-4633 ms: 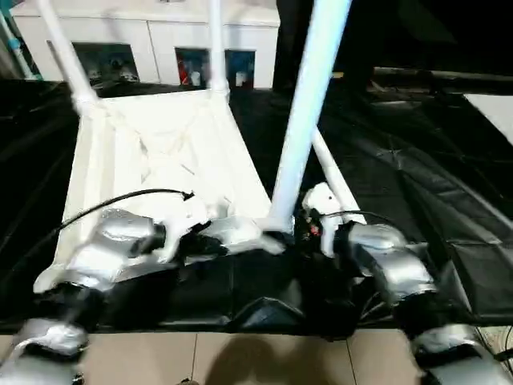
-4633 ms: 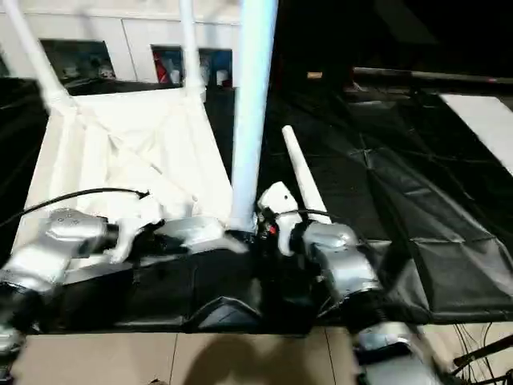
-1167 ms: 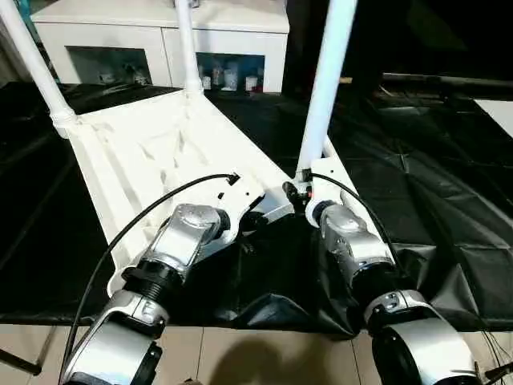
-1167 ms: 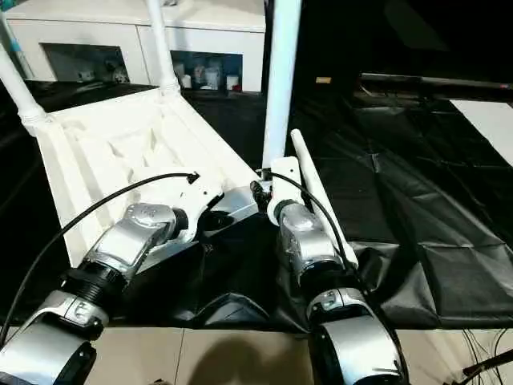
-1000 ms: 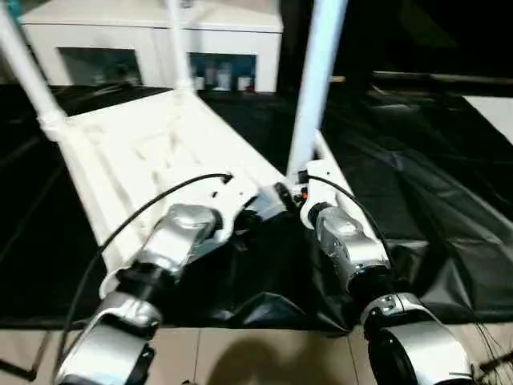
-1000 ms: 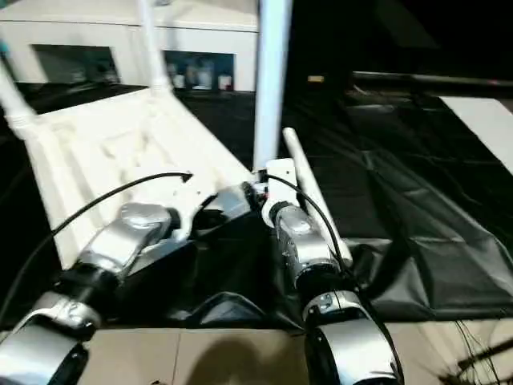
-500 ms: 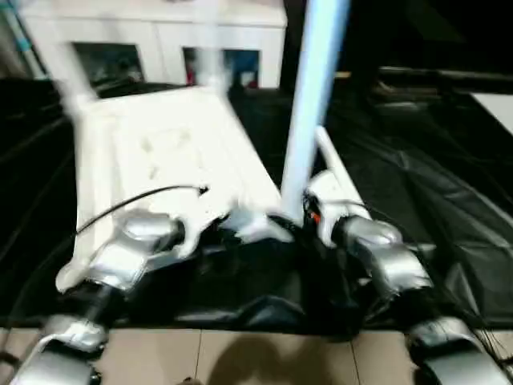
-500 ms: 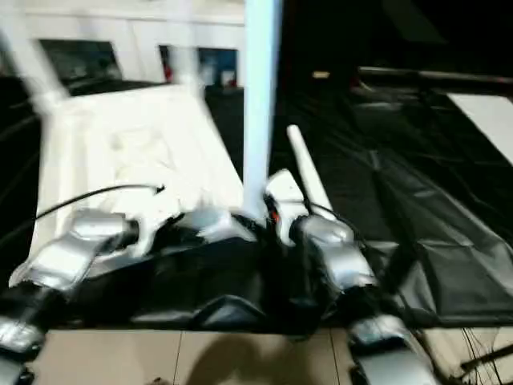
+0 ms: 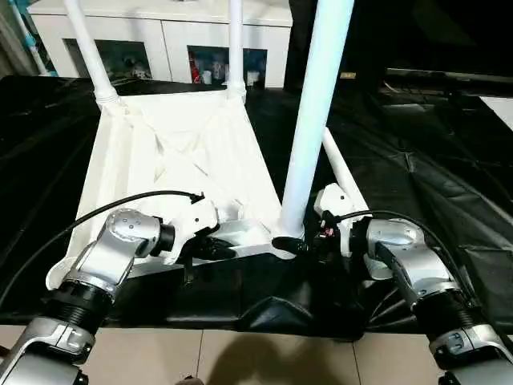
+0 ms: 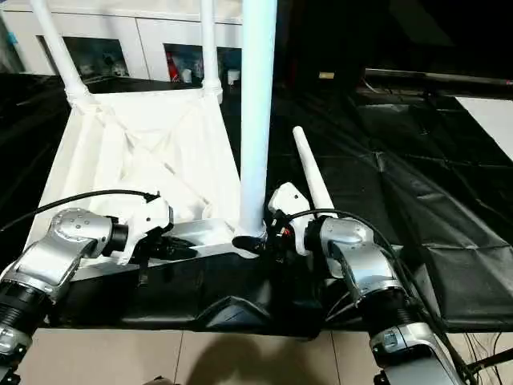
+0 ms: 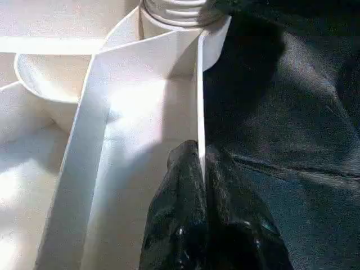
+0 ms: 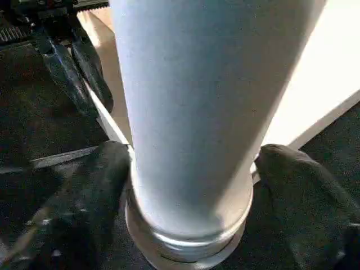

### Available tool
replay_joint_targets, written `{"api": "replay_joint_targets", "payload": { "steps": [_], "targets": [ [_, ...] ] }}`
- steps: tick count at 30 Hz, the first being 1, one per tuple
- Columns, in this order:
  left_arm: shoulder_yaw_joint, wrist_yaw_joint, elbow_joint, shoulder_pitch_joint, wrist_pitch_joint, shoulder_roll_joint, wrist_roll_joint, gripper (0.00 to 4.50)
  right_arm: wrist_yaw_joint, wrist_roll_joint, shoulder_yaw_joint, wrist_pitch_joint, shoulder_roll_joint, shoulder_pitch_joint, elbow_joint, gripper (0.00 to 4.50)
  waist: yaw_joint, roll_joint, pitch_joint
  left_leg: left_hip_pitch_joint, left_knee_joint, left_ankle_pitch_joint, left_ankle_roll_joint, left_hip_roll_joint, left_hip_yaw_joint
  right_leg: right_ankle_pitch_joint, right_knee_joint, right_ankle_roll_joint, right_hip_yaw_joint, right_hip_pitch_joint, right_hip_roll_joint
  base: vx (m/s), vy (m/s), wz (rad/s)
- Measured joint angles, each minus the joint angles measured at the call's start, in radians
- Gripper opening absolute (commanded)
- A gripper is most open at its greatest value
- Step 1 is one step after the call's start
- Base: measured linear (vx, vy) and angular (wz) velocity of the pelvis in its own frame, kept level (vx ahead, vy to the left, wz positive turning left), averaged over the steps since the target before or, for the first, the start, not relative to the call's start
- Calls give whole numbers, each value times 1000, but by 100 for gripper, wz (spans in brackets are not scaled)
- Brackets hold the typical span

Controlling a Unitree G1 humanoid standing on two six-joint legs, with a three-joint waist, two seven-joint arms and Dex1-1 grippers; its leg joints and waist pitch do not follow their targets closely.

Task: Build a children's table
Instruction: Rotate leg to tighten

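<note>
The white tabletop (image 9: 176, 160) lies upside down on the black sheet, ribs facing up. Two legs (image 9: 88, 52) (image 9: 235, 48) stand in its far corner sockets. A third leg (image 9: 313, 120) stands upright in the near right socket. My right gripper (image 9: 298, 242) is shut on the base of this leg, a black finger (image 12: 84, 191) on each side of it. My left gripper (image 9: 218, 250) is shut on the tabletop's thin near rim (image 11: 199, 101), just left of that socket. The fourth leg (image 10: 311, 172) lies loose on the sheet to the right of the tabletop.
A white cabinet (image 9: 160, 32) with glass doors stands behind the work table. The black sheet (image 9: 433, 160) spreads wrinkled to the right and bunches up under my wrists at the table's front edge. Tiled floor (image 9: 240, 361) lies below that edge.
The whole picture swung and blurred, then settled, so the tabletop now looks squarer to me. Both grippers keep their holds and the near leg stays upright.
</note>
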Motion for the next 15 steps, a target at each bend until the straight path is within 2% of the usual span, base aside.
{"api": "replay_joint_targets", "payload": {
  "steps": [2,7,15],
  "targets": [
    [0,0,0,0,0,-1,0,0,0,-1,7,0,5,0,2,334,0,0,0,0,0,0,0,0,0,0,0,0,0,0,0,0,0,0],
    [1,-5,4,0,-3,-2,0,0,5,-1,7,-3,9,0,3,290,1,0,0,0,0,0,0,0,0,0,0,0,0,0,0,0,0,0],
    [3,-7,18,0,-11,-3,0,0,-21,-1,4,-18,23,15,4,271,0,1,-1,2,2,0,0,0,0,0,4,0,1,0,0,0,0,0]
  ]
}}
